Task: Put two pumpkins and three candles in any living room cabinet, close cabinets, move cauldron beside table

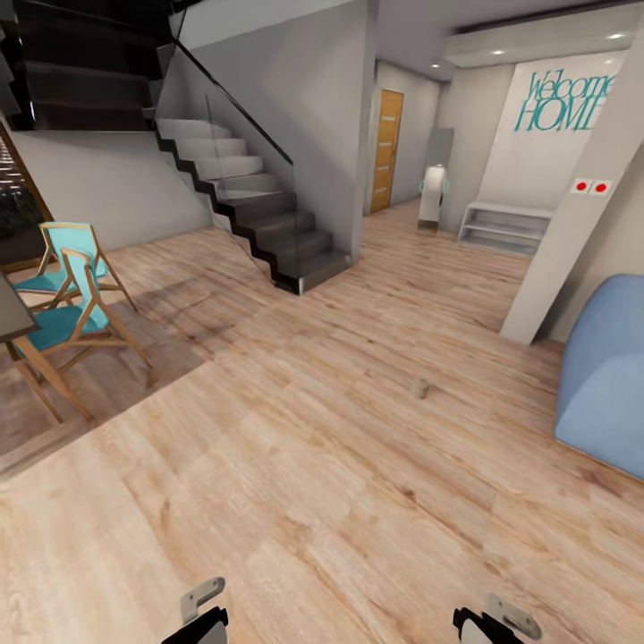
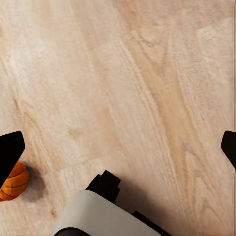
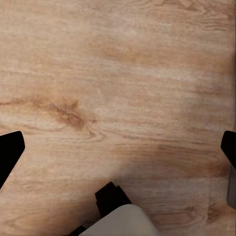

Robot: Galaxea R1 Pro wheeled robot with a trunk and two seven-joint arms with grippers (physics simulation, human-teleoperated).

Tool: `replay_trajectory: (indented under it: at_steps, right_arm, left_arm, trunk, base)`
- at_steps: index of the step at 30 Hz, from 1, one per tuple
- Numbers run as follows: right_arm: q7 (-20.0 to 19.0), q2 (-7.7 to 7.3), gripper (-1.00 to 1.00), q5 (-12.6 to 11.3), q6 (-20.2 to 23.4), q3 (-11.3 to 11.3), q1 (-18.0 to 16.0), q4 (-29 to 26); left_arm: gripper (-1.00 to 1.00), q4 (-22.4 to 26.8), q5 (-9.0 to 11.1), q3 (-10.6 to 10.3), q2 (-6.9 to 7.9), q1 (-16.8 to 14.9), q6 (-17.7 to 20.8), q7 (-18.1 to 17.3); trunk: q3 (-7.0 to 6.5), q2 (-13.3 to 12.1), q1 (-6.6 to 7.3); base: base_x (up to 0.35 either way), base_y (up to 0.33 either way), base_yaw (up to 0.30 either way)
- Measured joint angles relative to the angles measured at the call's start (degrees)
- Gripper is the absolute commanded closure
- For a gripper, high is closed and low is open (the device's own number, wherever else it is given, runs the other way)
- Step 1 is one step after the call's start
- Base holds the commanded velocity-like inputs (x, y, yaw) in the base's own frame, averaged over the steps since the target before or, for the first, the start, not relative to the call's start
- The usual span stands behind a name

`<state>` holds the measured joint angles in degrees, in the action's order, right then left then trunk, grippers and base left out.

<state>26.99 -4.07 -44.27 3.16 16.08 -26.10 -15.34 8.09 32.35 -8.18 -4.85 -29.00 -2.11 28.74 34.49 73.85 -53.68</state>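
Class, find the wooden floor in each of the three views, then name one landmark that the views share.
Head view: the wooden floor runs from the stairs to the bottom edge.
Left wrist view: the floor lies under the pumpkin.
Right wrist view: the floor spans the picture.
Shared landmark: its plank grain.

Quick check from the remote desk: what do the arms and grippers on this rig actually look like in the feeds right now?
In the head view, each arm ends in a black block with a pale grey metal bracket: left gripper, right gripper. Both wrist views show black, tapered fingertips at the frame's edges, spread wide, plus a rounded light grey housing with a black mount. No cables or markings are visible.
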Motion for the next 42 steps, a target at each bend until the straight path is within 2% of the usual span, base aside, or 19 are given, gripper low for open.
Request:
replay_trajectory:
  at_steps: [9, 42]
  right_arm:
    - [0.1, 0.02, -1.00, 0.0, -1.3, 0.0, 0.0, 0.5]
    - [0.1, 0.11, -1.00, -0.4, -0.9, -0.2, 0.0, 0.4]
  left_arm:
    - [-1.00, 0.0, 0.0, 0.0, 0.02, 0.0, 0.0, 0.0]
    - [-1.00, 0.0, 0.0, 0.0, 0.00, 0.0, 0.0, 0.0]
  trunk:
    - [0.00, 0.0, 0.00]
    - [0.00, 0.0, 0.00]
  base:
    - [0.315, 0.000, 0.000]
    - [0.316, 0.000, -0.001]
